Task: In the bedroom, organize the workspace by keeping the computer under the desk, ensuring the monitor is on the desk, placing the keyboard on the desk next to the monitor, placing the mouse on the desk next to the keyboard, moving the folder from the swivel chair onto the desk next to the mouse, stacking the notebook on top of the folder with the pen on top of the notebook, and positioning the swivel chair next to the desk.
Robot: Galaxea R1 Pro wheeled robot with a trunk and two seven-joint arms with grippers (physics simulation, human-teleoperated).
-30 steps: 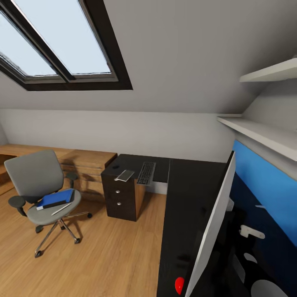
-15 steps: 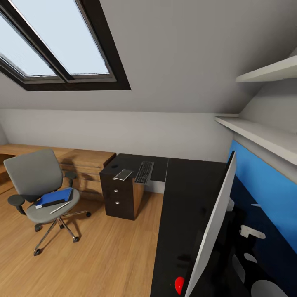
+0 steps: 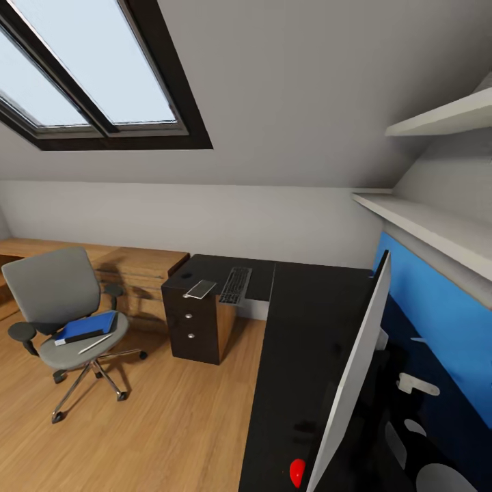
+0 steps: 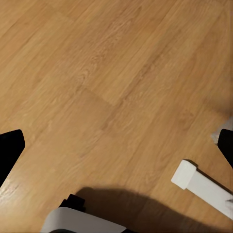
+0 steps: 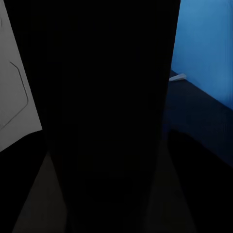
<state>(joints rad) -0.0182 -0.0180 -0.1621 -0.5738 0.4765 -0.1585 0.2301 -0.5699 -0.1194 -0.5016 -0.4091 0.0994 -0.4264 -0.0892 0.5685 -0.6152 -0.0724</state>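
Note:
The grey swivel chair [image 3: 46, 295] stands on the floor left of the black L-shaped desk [image 3: 301, 321]. On its seat lie the blue folder [image 3: 87, 326] and the pale pen [image 3: 96, 343]. The keyboard [image 3: 234, 285] lies on the desk's far wing, beside a small flat pale-sheened rectangle [image 3: 200, 289]. The monitor [image 3: 355, 369] hangs edge-on close at the right, its red light [image 3: 296, 471] low. A black slab [image 5: 102, 116] sits close in the right wrist view; the fingers are lost in the dark. My left gripper [image 4: 116, 145] is open over bare floor.
A light wooden dresser [image 3: 137, 266] runs along the back wall behind the chair. The desk's drawer unit [image 3: 191, 328] faces the open wood floor [image 3: 157, 424]. White shelves [image 3: 424, 225] and a blue wall panel [image 3: 437, 301] are on the right. A skylight [image 3: 89, 75] is above.
The whole view has shifted: chair, desk and skylight slid left in the picture. The monitor kept its place in the picture, so it travels with me.

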